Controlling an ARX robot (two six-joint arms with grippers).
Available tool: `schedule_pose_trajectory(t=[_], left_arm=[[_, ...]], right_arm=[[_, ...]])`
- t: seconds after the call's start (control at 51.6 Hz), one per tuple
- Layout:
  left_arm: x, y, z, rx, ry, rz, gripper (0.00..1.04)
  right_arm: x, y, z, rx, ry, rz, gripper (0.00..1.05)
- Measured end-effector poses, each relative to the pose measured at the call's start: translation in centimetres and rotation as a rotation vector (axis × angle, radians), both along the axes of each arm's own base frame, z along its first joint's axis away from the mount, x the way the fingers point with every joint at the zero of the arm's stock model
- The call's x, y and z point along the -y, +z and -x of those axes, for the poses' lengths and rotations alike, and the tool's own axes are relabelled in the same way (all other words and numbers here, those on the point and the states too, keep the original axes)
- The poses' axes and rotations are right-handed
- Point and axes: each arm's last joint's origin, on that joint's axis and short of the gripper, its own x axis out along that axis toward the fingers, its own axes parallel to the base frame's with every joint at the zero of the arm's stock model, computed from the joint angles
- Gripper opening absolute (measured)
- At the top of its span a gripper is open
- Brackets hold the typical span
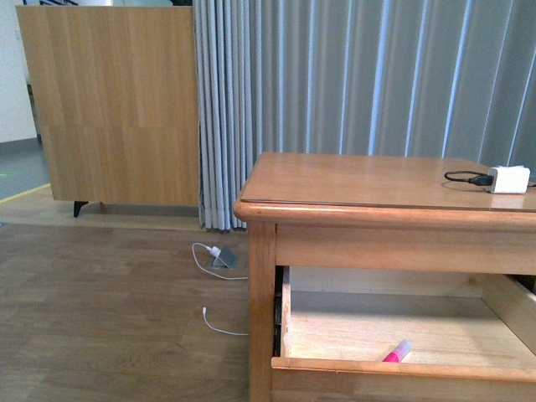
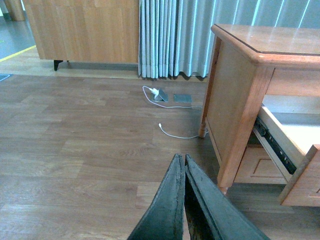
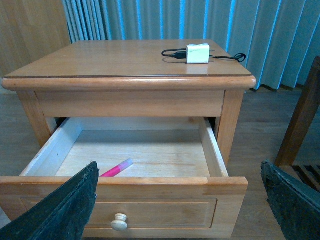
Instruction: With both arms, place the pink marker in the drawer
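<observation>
The pink marker [image 3: 117, 168] is lying alone inside the pulled-out drawer [image 3: 160, 182], near its front wall. It is just beyond the right gripper [image 3: 179, 170], which is spreading wide. The left gripper [image 2: 184, 167], pressed together, is hovering over the floor [image 2: 90, 140] beside the dresser [image 2: 235, 90].

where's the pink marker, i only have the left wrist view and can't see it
Observer: The pink marker lies on the floor of the open drawer, close behind its front rim.
Operator: ok, is the right arm holding anything
Observer: No. The right arm's jaws stand wide apart and empty, facing the drawer front.
Operator: anything sitting on top
Observer: A white charger block with a black cable sits on the dresser top, at its right end as the front view shows it.
</observation>
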Motion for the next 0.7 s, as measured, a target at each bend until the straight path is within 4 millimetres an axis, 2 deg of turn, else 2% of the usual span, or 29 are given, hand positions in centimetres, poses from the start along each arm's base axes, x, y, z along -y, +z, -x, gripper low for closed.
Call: schedule_pose_trajectory(t=[0.232,0.407,0.697], left_arm=[[0.0,0.0,0.0,0.000,0.000,0.001,0.05],[0.0,0.0,0.0,0.000,0.000,0.000,0.34],[0.0,0.0,0.0,0.000,0.000,0.000,0.86]], right_arm=[[0.0,0.0,0.0,0.000,0.000,0.000,0.96],[0.0,-0.1,0.0,-0.014,-0.007,-0.005,0.96],[0.0,-2.7,-0.5,-0.427,0.039,-0.061,0.96]])
